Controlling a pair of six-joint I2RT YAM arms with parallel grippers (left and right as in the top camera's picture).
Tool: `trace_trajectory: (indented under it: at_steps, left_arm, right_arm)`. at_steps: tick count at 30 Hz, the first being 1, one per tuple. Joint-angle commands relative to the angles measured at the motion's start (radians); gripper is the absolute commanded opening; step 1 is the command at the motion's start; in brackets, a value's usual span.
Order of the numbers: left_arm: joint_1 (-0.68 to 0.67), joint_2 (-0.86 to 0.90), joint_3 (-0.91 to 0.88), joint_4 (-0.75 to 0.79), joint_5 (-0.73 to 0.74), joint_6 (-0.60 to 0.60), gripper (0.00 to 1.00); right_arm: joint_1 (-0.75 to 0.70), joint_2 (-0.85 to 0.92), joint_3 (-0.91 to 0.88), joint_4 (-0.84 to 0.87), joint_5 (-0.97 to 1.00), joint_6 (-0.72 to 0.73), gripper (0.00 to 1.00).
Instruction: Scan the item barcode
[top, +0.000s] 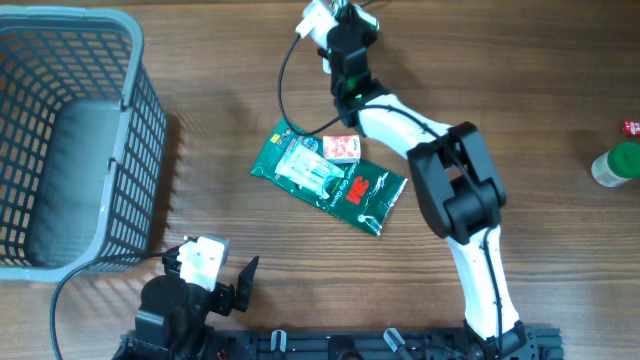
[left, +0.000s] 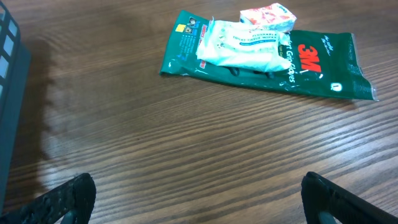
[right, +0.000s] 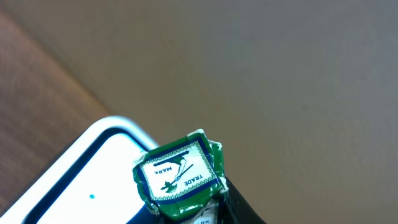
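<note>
A grey basket (top: 70, 130) stands at the left of the wooden worktop (top: 520, 90). A green 3M packet (top: 335, 180) lies in the middle, with a small pink box (top: 342, 148) on its far edge. The left gripper (left: 196, 186) hangs low, spread wide and empty. At the far edge, the right gripper (top: 338, 25) pinches a small green-labelled item (right: 179, 174) beside a white device (right: 93, 180).

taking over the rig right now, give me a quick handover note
Left claw: open, empty, low over the table by the basket.
Right claw: shut on a small green-edged packet, trade mark label toward the wrist camera, beside a white device, likely the scanner.
Green 3M pack, white pouch and small red box lie together mid-table.
Done: packet picked up. Left: the barcode scan itself; nothing shows it registered.
</note>
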Motion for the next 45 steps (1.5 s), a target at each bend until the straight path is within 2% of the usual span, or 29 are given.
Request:
trace_trajectory:
  at_steps: [1,8,12,15,18,21,23,25,28,31,33,34,35,36,37,38,40,43,44,45]
  left_arm:
    - [0.0,-0.002,-0.002,0.002,0.005,0.012,1.0]
    - [0.0,-0.002,-0.002,0.002,0.005,0.012,1.0]
    - [0.0,-0.002,-0.002,0.002,0.005,0.012,1.0]
    - [0.0,-0.002,-0.002,0.002,0.005,0.012,1.0]
    - [0.0,-0.002,-0.002,0.002,0.005,0.012,1.0]
    - [0.0,-0.002,-0.002,0.002,0.005,0.012,1.0]
    - [0.0,-0.002,-0.002,0.002,0.005,0.012,1.0]
    - [0.0,-0.002,-0.002,0.001,0.005,0.012,1.0]
    - [0.0,-0.002,-0.002,0.002,0.005,0.012,1.0]
    - [0.0,-0.002,-0.002,0.002,0.005,0.012,1.0]
    - [0.0,-0.002,-0.002,0.002,0.005,0.012,1.0]
    - [0.0,-0.002,-0.002,0.002,0.005,0.012,1.0]
    - [0.0,-0.002,-0.002,0.002,0.005,0.012,1.0]
    - [0.0,-0.002,-0.002,0.002,0.005,0.012,1.0]
    - [0.0,-0.002,-0.002,0.002,0.005,0.012,1.0]
    - [0.0,-0.002,-0.002,0.002,0.005,0.012,1.0]
    - [0.0,-0.002,-0.002,0.002,0.005,0.012,1.0]
    - [0.0,-0.002,-0.002,0.002,0.005,0.012,1.0]
    - [0.0,-0.002,-0.002,0.002,0.005,0.012,1.0]
    - [0.0,-0.002,-0.002,0.002,0.005,0.012,1.0]
  right_arm:
    - [0.042,0.021,0.006,0.049,0.06,-0.134,0.22]
    - [0.044,0.021,0.006,0.055,0.009,-0.196,0.21]
    - [0.027,0.021,0.006,0.075,0.024,-0.174,0.21]
    - [-0.049,-0.019,0.006,0.054,0.215,-0.062,0.2]
    - [-0.178,-0.079,0.006,-0.118,0.343,0.108,0.21]
    - [-0.328,-0.092,0.006,-0.364,0.475,0.335,0.22]
    - [-0.429,-0.092,0.006,-0.599,0.482,0.562,0.22]
    - [-0.574,-0.091,0.006,-0.819,0.387,0.765,0.19]
    - [-0.734,-0.091,0.006,-0.926,0.273,0.877,0.19]
    - [-0.832,-0.091,0.006,-0.971,0.19,0.925,0.34]
    - [-0.854,-0.103,0.012,-0.974,0.098,0.936,0.49]
    - [-0.847,-0.12,0.026,-0.984,0.043,0.937,0.6]
    - [-0.821,-0.158,0.065,-1.014,-0.027,0.943,0.83]
    - [-0.8,-0.187,0.101,-1.044,-0.066,0.976,0.95]
    - [-0.782,-0.212,0.135,-1.078,-0.129,1.001,1.0]
    - [-0.763,-0.24,0.164,-1.114,-0.226,1.019,1.0]
    - [-0.689,-0.33,0.177,-1.183,-0.643,1.021,1.0]
    - [-0.588,-0.343,0.171,-1.275,-1.088,1.02,1.0]
    - [-0.511,-0.338,0.134,-1.309,-1.197,1.021,1.0]
    - [-0.462,-0.338,0.102,-1.317,-1.194,1.019,1.0]
